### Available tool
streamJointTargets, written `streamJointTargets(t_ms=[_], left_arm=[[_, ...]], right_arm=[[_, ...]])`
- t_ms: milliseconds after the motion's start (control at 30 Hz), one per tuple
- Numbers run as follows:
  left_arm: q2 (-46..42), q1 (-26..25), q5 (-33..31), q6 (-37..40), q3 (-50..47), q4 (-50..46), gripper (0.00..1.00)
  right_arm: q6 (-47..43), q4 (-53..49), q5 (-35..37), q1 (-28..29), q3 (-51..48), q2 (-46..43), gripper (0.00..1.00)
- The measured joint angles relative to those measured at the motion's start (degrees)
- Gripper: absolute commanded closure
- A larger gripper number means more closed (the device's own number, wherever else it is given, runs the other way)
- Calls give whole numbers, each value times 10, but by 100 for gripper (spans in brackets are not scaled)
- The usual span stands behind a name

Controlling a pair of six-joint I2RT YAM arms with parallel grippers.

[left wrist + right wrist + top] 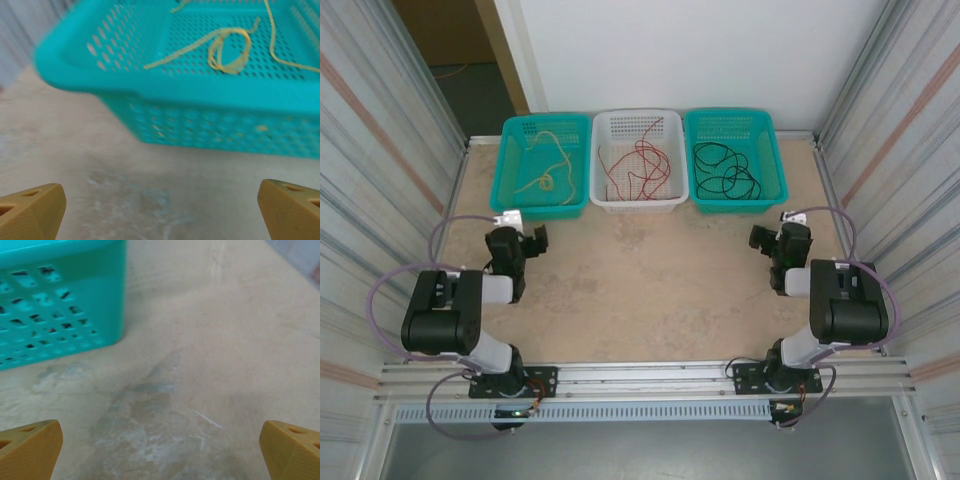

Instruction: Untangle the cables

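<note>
Left teal perforated plastic basket [500, 175] holds the thin tan cable [548, 170], loosely curled with a small coil. My left end effector [534, 240] sits just short of it over the scuffed beige tabletop [640, 275], mustard fingertips [32, 210] spread wide, gripping nothing. The white mesh basket [640, 205] in the middle holds the loopy red cable [645, 165]. The right teal basket [735, 205] holds the black cable [725, 170] in round loops. My right end effector [765, 240] is fully spread, empty, low above the tabletop. Both arms are folded, elbows near the bases.
</note>
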Motion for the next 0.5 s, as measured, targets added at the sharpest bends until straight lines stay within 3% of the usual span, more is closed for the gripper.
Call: streamJointTargets(t_ms=[167,500], left_arm=[[1,0,24,4,1,9,1],[0,-26,13,24,6,8,1]], right_arm=[[-10,20,-55,14,4,1,1],[-21,28,-59,24,4,1,1]])
